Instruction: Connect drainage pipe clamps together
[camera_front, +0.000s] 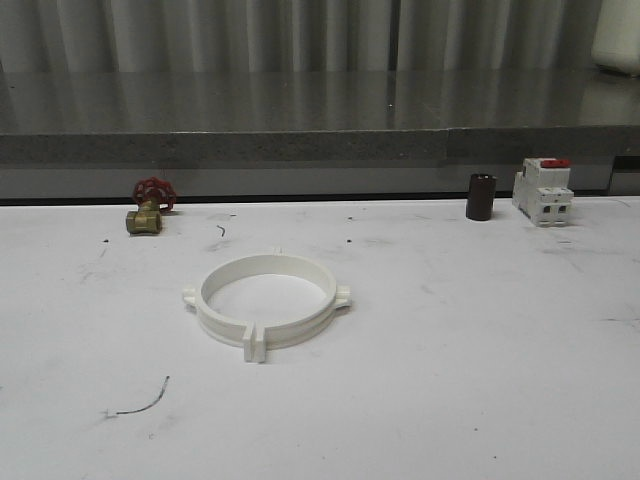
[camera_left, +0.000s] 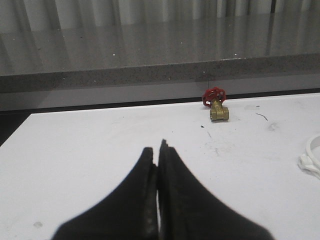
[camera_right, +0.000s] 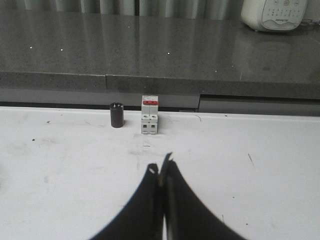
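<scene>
The two white drainage pipe clamps (camera_front: 266, 300) lie on the white table as one closed ring, their end tabs meeting at the front and at the back, with lugs sticking out at both sides. In the left wrist view a small part of the ring (camera_left: 311, 161) shows at the frame's edge. My left gripper (camera_left: 158, 149) is shut with nothing between its black fingers, well apart from the ring. Over bare table, my right gripper (camera_right: 162, 168) is shut too and holds nothing.
A brass valve with a red handwheel (camera_front: 148, 207) sits at the back left. A dark cylinder (camera_front: 480, 196) and a white breaker with a red top (camera_front: 543, 190) stand at the back right. A grey counter ledge (camera_front: 320, 145) runs behind the table.
</scene>
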